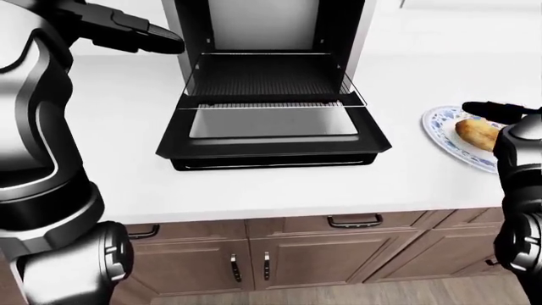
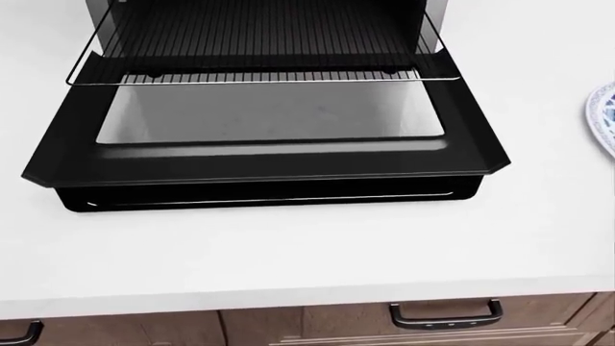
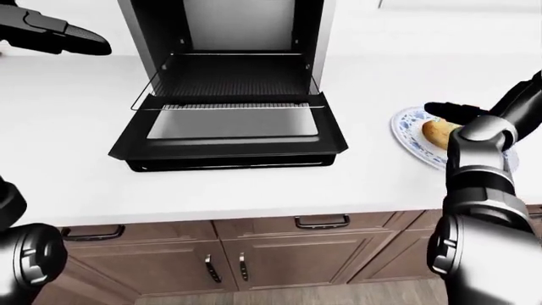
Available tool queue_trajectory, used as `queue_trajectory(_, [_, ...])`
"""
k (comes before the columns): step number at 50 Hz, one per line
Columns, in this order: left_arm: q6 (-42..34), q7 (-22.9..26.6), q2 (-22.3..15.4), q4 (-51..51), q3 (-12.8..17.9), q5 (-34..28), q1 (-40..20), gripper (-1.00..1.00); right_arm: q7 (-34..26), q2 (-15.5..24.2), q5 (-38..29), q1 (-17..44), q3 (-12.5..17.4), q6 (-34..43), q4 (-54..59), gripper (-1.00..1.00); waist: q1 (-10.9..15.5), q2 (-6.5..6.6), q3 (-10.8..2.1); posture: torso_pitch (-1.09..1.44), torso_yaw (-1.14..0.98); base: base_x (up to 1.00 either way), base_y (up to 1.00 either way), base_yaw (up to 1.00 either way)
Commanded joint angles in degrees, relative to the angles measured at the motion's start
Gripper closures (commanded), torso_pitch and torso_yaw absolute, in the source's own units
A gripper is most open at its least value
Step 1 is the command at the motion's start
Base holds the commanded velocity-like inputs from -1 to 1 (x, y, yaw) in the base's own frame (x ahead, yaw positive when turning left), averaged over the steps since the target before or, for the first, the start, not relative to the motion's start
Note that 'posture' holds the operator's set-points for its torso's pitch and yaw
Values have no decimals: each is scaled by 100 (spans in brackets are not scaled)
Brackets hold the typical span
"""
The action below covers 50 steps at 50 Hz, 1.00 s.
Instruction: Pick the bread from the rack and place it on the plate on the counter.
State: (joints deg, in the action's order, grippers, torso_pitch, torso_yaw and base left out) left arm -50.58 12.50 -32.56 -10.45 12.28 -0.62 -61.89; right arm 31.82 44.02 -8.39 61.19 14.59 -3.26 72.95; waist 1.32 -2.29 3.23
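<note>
The bread (image 1: pixel 474 132), a golden-brown roll, lies on the blue-and-white plate (image 1: pixel 434 126) at the right of the counter. My right hand (image 3: pixel 445 110) hovers just over the bread with fingers stretched out, open and not closed on it. The oven rack (image 1: pixel 269 79) is pulled out over the lowered door and is bare. My left hand (image 1: pixel 165 39) is open and empty, raised to the left of the oven. The head view shows the rack (image 2: pixel 259 43), the door and the plate's edge (image 2: pixel 603 115).
The black toaster oven's door (image 1: pixel 271 130) lies open flat on the white counter (image 1: pixel 279 187), between my hands. Brown cabinet doors and drawers with dark handles (image 1: pixel 354 221) run below the counter edge.
</note>
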Motion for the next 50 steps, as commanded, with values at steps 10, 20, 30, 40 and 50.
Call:
queue_trajectory(10, [128, -26, -76, -199, 101, -27, -123, -100, -1132, 380, 70, 724, -90, 576, -1251, -100, 3, -19, -140, 0, 0, 0, 0, 0])
queue_trajectory(20, [77, -14, -118, -296, 135, 8, -54, -100, -2048, 456, 443, 84, 245, 2243, -3746, -100, 32, -42, -116, 0, 0, 0, 0, 0])
queue_trajectory(30, [72, -32, -111, -309, 121, 7, -17, -100, -2796, 424, 1201, -628, 676, 4376, -6749, -100, 51, -30, -90, 0, 0, 0, 0, 0])
queue_trajectory(40, [133, -24, -100, -276, 120, -43, 11, -100, -2891, 547, 2044, -922, 1108, 6059, -8907, -100, 59, -25, -73, 0, 0, 0, 0, 0])
queue_trajectory(50, [64, -18, -118, -402, 150, -51, 91, -100, -2486, 491, 2857, -1106, 1384, 7084, -10160, -100, 39, -28, -56, 0, 0, 0, 0, 0])
